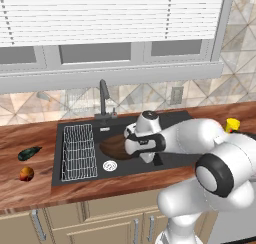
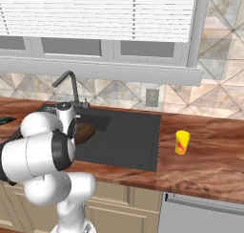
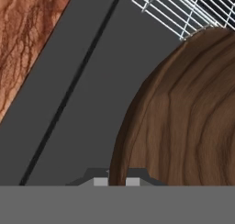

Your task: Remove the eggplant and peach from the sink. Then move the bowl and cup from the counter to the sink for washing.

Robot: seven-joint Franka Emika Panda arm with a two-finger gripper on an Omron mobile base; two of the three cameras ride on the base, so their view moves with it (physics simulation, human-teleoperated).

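Kitchen scene with a reddish wood bench [image 1: 30,198] under a window with white blinds, patterned tile on the wall behind, and a black sink [image 1: 172,119] set into the bench with a dark faucet [image 1: 103,99] at the back

What's in the sink: a wire rack [image 1: 79,152] sits on its left side, the silver drain [image 1: 109,165] is just right of the rack near the front wall, and the brown wood-grain bowl [image 1: 114,148] is over the basin right behind the drain, tilted with its rim toward the camera in the hand view. Can't tell if it's actually resting on the basin floor or held just above it

The pincer [image 3: 116,182] is clamped on the bowl's rim, one tip on each side of the edge, pretty clear in the hand view where the rim runs straight down between the two tips. The rack's corner shows just past the far edge of the bowl there

The eggplant [image 1: 28,153] and peach [image 1: 26,174] are both out of the sink, lying on the bench to the left of it, the peach nearer the front edge, the two close but apart

The yellow cup [image 2: 181,142] stands upright on the bench to the right of the sink, well apart from the pincer and bowl
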